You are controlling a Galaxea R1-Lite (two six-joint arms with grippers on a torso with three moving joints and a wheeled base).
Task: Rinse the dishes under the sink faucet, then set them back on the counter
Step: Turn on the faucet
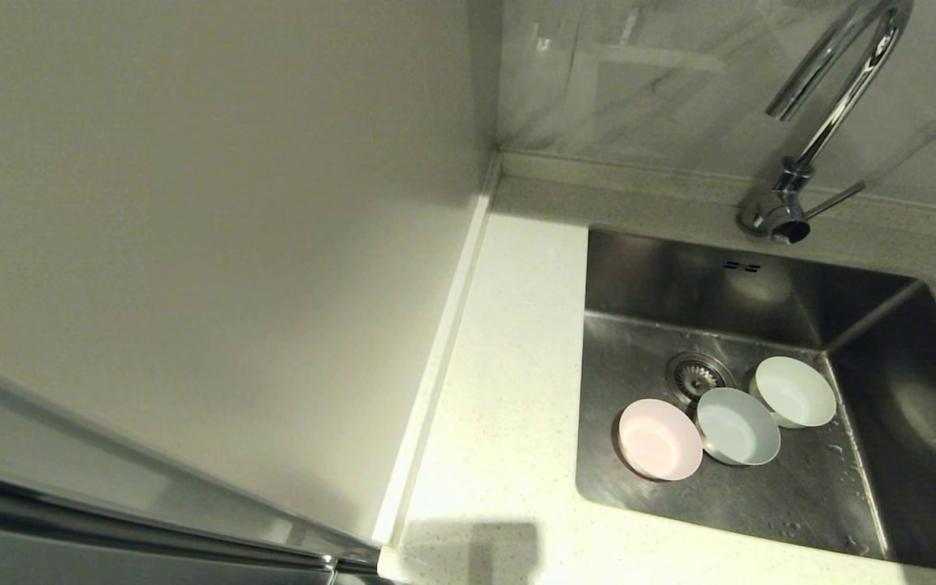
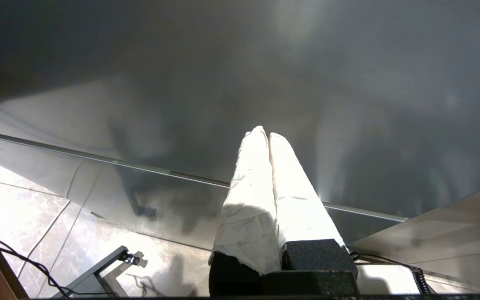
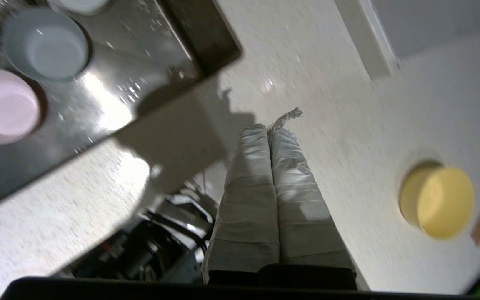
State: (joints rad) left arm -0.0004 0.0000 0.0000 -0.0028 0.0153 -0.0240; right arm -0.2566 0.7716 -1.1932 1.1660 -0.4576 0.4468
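**Sitting in the sink: three bowls by the drain**

Your pink bowl [image 1: 660, 439], blue bowl [image 1: 737, 426] and white bowl [image 1: 793, 392] rest upright on the sink [image 1: 760, 504] floor, clustered just beside the drain [image 1: 695, 374], the blue one touching both neighbours. The faucet [image 1: 821, 122] rises behind the sink. Your right gripper [image 3: 270, 129] hangs over the counter [image 1: 509, 382] beside the sink, fingers pressed together, holding nothing. Your left gripper [image 2: 265, 134] is parked away from the sink, closed and empty.

I see white speckled counter [image 1: 509, 390] around steel sink [image 1: 858, 504]. Three bowls sit on sink floor by drain [image 1: 695, 375]: pink bowl [image 1: 660, 439], blue bowl [image 1: 738, 426] touching it, white bowl [image 1: 793, 392]. Yellow bowl [image 3: 437, 202] sits on counter.
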